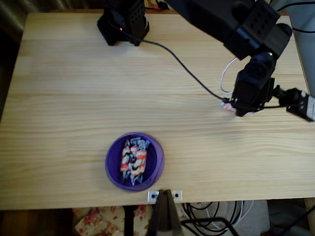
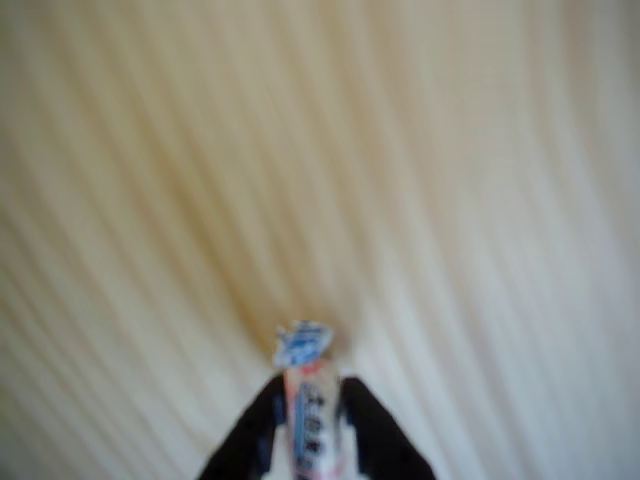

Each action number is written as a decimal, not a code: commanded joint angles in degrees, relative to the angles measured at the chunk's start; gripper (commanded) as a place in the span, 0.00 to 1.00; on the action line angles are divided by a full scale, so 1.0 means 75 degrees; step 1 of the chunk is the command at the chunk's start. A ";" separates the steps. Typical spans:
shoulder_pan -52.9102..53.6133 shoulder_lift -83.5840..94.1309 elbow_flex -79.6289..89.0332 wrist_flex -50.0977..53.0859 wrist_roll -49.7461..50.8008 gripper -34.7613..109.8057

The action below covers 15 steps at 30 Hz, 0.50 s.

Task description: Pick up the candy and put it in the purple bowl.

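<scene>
In the overhead view the black arm (image 1: 231, 22) reached in from the table's far right corner and bent down toward the right edge, about midway along it. Its gripper (image 1: 231, 104) sat low over the wooden table (image 1: 74, 88), with a small pink and white tip of a candy (image 1: 227, 105) peeping out at its left side. In the wrist view the two dark fingers (image 2: 245, 440) were closed on that candy (image 2: 305, 400), one on each side of it. The sweet stood lengthwise between them, its pale orange-pink and white body pinched in the middle and its twisted blue-tinged end sticking out past the fingertips. The wood grain behind it was blurred, so I could not tell whether the candy touched the table or hung just above it.

The purple bowl (image 1: 112, 169) stood near the front edge of the table, a little left of its middle and well apart from the gripper. Several more wrapped candies (image 1: 134, 160), striped orange, white and dark, lay heaped inside it.

A black cable (image 1: 182, 66) ran across the table from a black base (image 1: 123, 22) at the far edge to the gripper. A white wire (image 1: 224, 73) looped just beside the gripper.
</scene>
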 commanded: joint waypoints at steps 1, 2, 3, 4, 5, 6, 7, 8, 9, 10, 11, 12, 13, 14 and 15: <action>0.0516 0.2156 -0.0375 0.0328 0.0258 0.24; 0.0703 0.2414 -0.0387 0.0387 0.0340 0.24; 0.0902 0.2648 -0.0387 0.0422 0.0469 0.24; 0.1113 0.2895 -0.0375 0.0469 0.0621 0.24; 0.1336 0.3152 -0.0340 0.0504 0.0727 0.24; 0.1559 0.3410 -0.0293 0.0574 0.0820 0.24; 0.1805 0.3691 -0.0188 0.0586 0.0961 0.24; 0.2062 0.4008 0.0023 0.0574 0.1137 0.24; 0.2332 0.4359 0.0281 0.0551 0.1266 0.24; 0.2602 0.4699 0.0563 0.0527 0.1359 0.24; 0.2871 0.5027 0.0867 0.0504 0.1430 0.24; 0.3141 0.5379 0.1230 0.0457 0.1488 0.24; 0.3434 0.5742 0.1605 0.0398 0.1535 0.24; 0.3691 0.6082 0.1980 0.0328 0.1547 0.24; 0.3961 0.6398 0.2379 0.0234 0.1570 0.24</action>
